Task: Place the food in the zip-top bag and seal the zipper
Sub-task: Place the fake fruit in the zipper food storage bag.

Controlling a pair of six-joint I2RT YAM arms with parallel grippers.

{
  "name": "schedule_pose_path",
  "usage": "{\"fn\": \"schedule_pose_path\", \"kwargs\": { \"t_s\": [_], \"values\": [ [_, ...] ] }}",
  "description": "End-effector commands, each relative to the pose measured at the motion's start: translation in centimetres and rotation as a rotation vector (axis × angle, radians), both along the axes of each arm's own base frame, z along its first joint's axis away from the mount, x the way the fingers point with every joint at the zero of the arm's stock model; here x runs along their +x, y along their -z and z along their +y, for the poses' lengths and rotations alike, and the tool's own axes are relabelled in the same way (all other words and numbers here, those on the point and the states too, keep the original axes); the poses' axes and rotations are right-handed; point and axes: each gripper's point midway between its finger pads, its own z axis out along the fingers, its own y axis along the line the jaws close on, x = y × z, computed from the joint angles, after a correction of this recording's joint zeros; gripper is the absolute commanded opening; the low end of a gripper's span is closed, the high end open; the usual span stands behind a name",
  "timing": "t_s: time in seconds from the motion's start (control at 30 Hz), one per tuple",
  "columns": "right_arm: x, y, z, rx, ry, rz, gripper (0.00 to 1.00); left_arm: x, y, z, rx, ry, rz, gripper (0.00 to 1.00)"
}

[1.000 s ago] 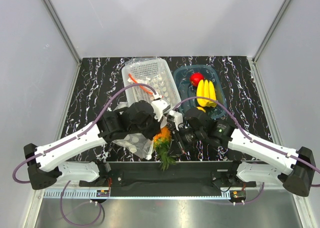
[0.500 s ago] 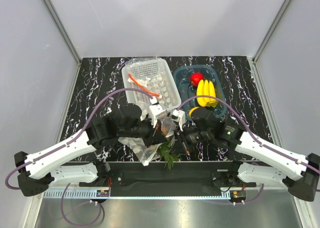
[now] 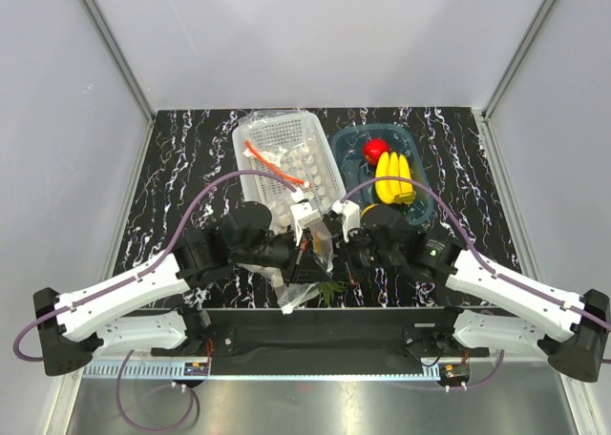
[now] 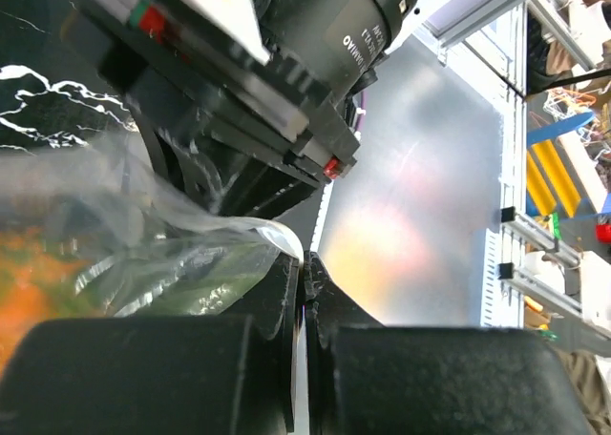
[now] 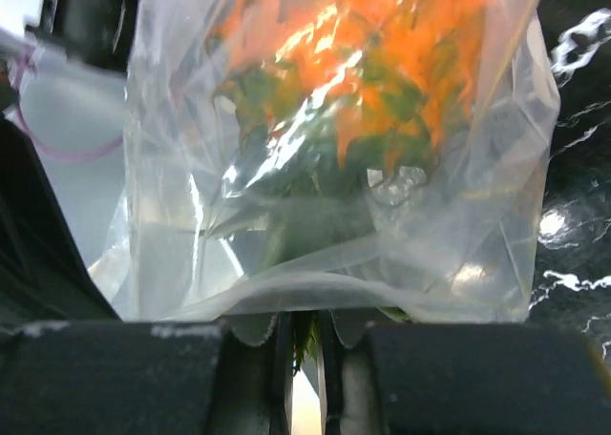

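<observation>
The zip-top bag [image 3: 291, 280] hangs between both arms at the near table edge, clear and crumpled. My left gripper [image 4: 305, 268] is shut on a thin edge of the bag [image 4: 162, 254]. The orange piece with green leaves [image 5: 348, 63] sits inside the bag, seen through the plastic. My right gripper [image 5: 305, 330] is shut on its green leaves, with the bag's mouth edge [image 5: 315, 284] arched just over the jaws. Leaf tips [image 3: 330, 288] poke out below. A red fruit [image 3: 374, 150] and the banana bunch [image 3: 393, 176] lie in the tub.
A blue-tinted clear tub [image 3: 421, 181] stands at the back right. A white perforated basket [image 3: 250, 132] with small items and an orange strip stands beside it at the back centre. Both arms crowd the near middle of the black marbled table [image 3: 181, 168].
The left arm has drawn the bag rightward over the orange piece. The orange body, plain in the top view a second ago, is now covered; only leaf tips show.
</observation>
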Motion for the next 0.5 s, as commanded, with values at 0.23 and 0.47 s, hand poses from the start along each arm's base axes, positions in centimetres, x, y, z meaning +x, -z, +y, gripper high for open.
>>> {"fn": "schedule_pose_path", "kwargs": {
  "t_s": [0.23,0.47],
  "values": [
    [3.7,-2.7,0.5,0.187,0.263,-0.07,0.25,-0.3,-3.8,-1.9,-0.221,-0.019,0.098,0.0],
    [3.6,-1.9,-1.6,0.109,0.355,-0.022,0.41,1.5,-3.0,-1.8,-0.202,-0.131,0.153,0.0]
  ]
}}
